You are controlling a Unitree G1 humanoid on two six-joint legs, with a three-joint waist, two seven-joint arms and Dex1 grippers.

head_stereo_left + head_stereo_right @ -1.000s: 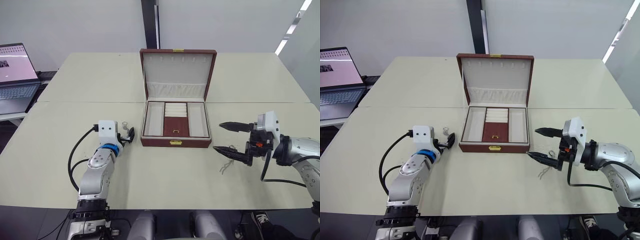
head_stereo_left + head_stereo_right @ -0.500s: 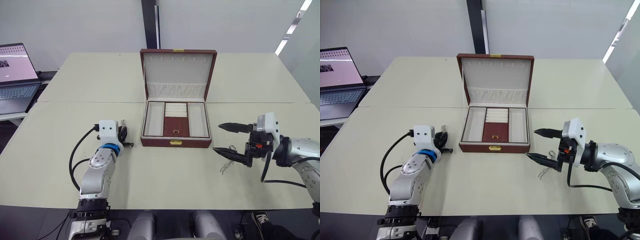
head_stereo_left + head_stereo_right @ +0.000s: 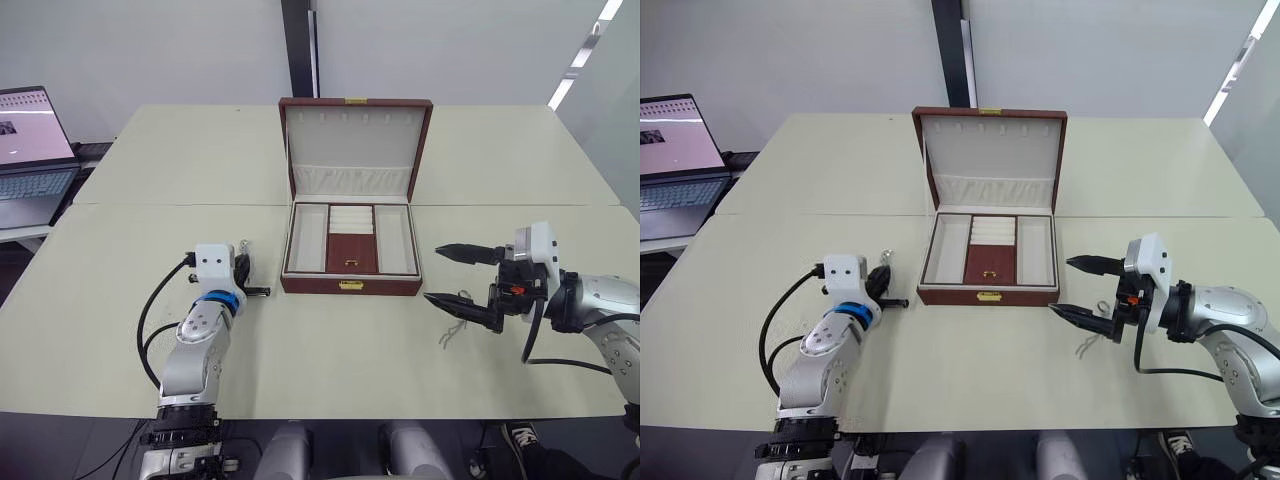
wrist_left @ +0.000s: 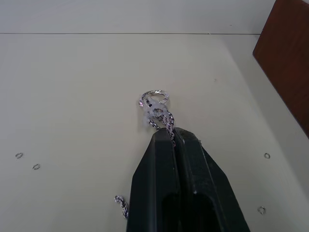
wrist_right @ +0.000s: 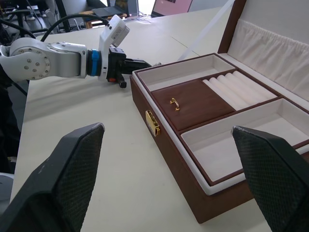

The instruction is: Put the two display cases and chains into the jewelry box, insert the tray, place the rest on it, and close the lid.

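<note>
The jewelry box [image 3: 350, 286] stands open at the table's middle, its lid [image 3: 357, 140] upright behind it. The tray [image 3: 350, 250] with its gold handle sits inside the box. My left gripper [image 3: 258, 290] rests on the table just left of the box and is shut on a silvery chain [image 4: 155, 107], whose ring end sticks out past the fingertips [image 4: 166, 140]. My right gripper [image 3: 436, 274] hovers open to the right of the box, above another chain [image 3: 450, 333] lying on the table. The display cases are out of view.
Small loose rings [image 4: 19, 155] lie on the table around the left gripper, and a short chain piece [image 4: 121, 203] lies beside its fingers. A laptop [image 3: 30, 150] sits on a side desk at the far left.
My left gripper went from open to shut, closing on the chain, and its tip stayed at the table top. The right arm has not moved.
</note>
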